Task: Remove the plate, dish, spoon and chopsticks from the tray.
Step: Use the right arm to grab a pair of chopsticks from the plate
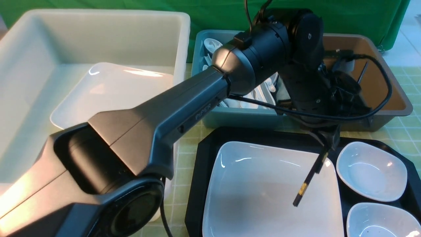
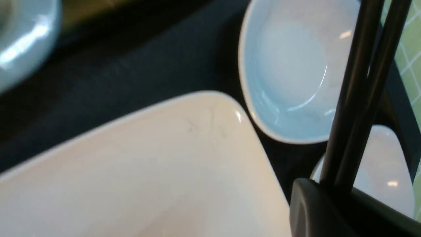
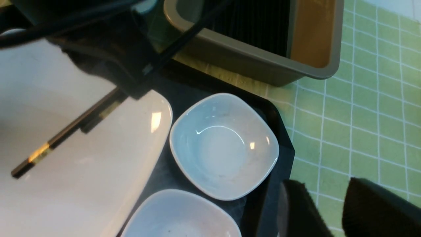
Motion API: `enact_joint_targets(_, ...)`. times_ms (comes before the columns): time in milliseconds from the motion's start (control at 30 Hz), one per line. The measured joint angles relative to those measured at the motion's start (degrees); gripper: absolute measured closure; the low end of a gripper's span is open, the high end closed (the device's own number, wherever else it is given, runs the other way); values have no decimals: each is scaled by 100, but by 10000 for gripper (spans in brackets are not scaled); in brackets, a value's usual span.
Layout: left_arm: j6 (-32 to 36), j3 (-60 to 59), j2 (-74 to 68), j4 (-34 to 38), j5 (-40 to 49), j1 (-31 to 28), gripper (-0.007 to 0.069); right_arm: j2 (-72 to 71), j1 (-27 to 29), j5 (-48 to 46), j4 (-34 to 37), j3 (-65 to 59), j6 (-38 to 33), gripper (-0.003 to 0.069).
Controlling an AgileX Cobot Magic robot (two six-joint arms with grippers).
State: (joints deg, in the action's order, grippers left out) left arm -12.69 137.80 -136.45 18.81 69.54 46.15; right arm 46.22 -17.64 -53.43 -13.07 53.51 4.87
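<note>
Nearest the lens, the left arm (image 1: 138,138) fills the near-left of the front view and reaches across toward the far right.

Left gripper (image 1: 325,140): closed on the chopsticks (image 1: 310,177), gripped partway along their length. Their long axis is steep and leans down toward the near-left, with the gold-banded ends lowest. They hang over the right part of the plate (image 1: 256,194). Whether the ends touch the plate cannot be told.

Governing relation: the brown tub (image 1: 378,82) lies just far of the left gripper and slightly right, beyond the far rim of the tray (image 1: 205,154). Thin dark sticks lie inside it, so it is judged the likely destination. The left arm, as holder, is the nearer. The low ends would need lifting above the tub's near wall, where a cable (image 1: 384,98) loops close.

Right gripper (image 3: 332,210): jaws partly apart, empty, by the tray's right edge.

Surface: the tray sits on a green checked cloth (image 1: 404,135). It carries the plate, with the far dish (image 1: 371,171) and near dish (image 1: 378,220) to the plate's right.

Room: the teal tub (image 1: 200,65), left of the brown tub, holds white spoons (image 1: 210,46). The white tub (image 1: 33,65) at far left holds a second white plate (image 1: 111,92).
</note>
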Motion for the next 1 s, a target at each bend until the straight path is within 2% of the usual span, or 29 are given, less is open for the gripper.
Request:
enact_joint_targets(500, -77, -2760, 1104, -452, 26, 23, 610, 0, 0, 50, 0, 0, 0, 433)
enact_joint_targets(867, -36, -2945, 959, -933, 24, 105, 608, 0, 0, 67, 0, 0, 0, 430)
enact_joint_targets(1000, -35, -2958, 820, -927, 24, 111, 578, 0, 0, 67, 4, 0, 0, 426)
